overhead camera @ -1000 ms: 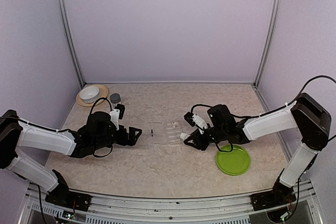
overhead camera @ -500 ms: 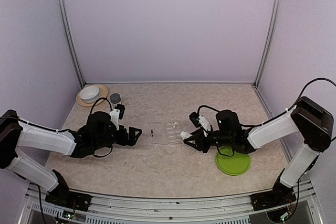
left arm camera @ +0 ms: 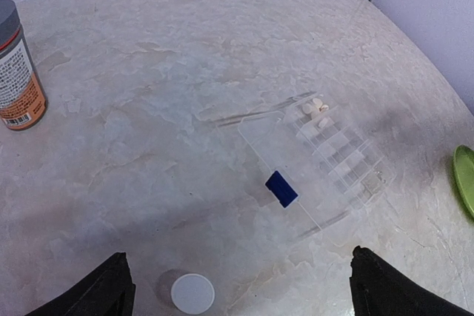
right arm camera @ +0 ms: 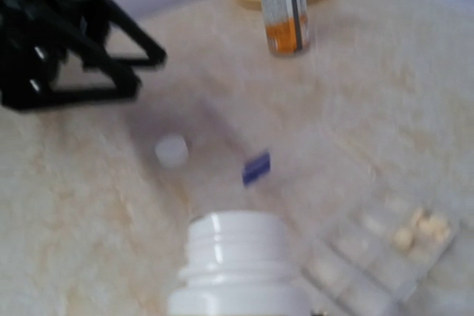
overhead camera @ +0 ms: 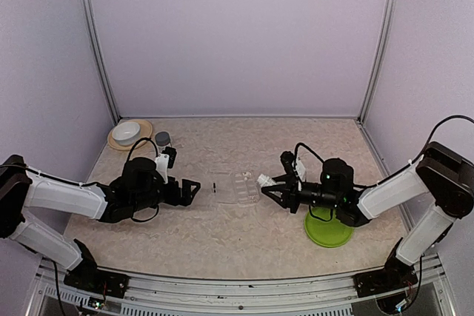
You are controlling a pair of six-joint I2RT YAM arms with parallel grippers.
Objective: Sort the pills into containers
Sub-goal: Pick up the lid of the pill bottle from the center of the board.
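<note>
- Top external view: the beige, marble-veined surface carried a flat, clear plastic container, rectangular, lying mid-surface between the two arms.
- The left gripper sat low just left of the container, its black jaws spread wide and holding nothing.
- The right gripper pinched a small white bottle with its mouth turned toward the container's right edge; I could not tell whether the two touched.
- A round, glossy green plate lay under the right forearm.
- At the far left corner stood a white bowl and a grey-capped, orange-labelled bottle, upright.
- Left wrist view: the container was ribbed into narrow compartments, with a small blue mark on its near side.
- The pills, small whitish ovals, lay clustered in the end compartment.
- A white cap, a flat disc, lay loose on the surface near the gripper.
- Right wrist view: the bottle's threaded neck was open and uncapped. The picture was blurred.
</note>
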